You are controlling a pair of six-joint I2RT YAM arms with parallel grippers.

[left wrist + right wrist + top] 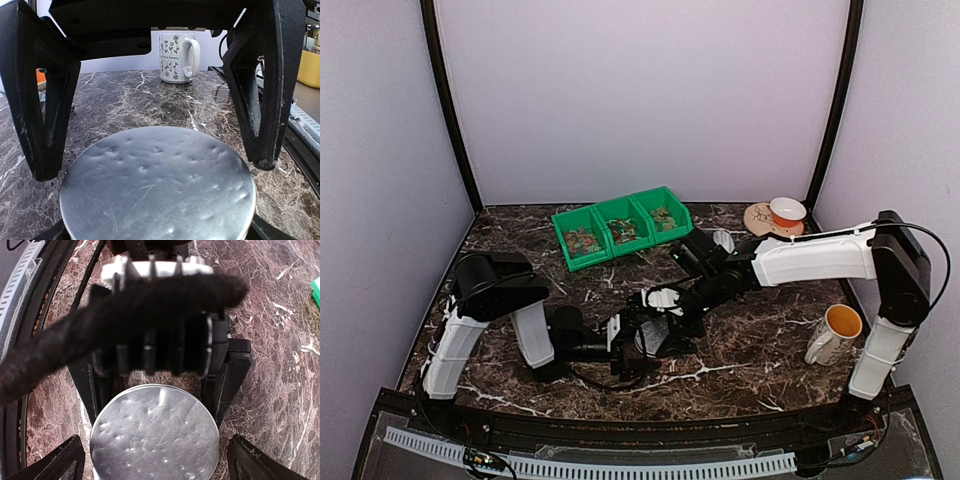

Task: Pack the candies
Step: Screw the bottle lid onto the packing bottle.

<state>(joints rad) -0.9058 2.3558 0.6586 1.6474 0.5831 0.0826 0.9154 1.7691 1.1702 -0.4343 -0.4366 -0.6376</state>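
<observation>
Left gripper [155,170]: fingers spread wide, one on each side of a round jar [155,435] standing on the marble table [760,350]. In the right wrist view both black fingers sit against the jar's sides, so this reads as a wide pinch on the jar. From the left wrist view alone the contact can't be confirmed.

Right gripper [157,460]: jaws fully apart above the jar, holding nothing. Only the two fingertips show, at the bottom corners of its own view, clear of the lid [157,185].

Lid: grey metal, dimpled, on the jar.

Candies [583,240]: lying in the three green bins [565,225] at the back of the table, well away from both grippers. Mixed red, orange and green. Single pieces are too small to separate.

Hidden or unclear:
- The lid covers the jar's body and contents in both wrist views.
- In the top view the two grippers overlap into one dark mass.
- A fuzzy black cable [125,310] crosses the right wrist view, blurred.
</observation>
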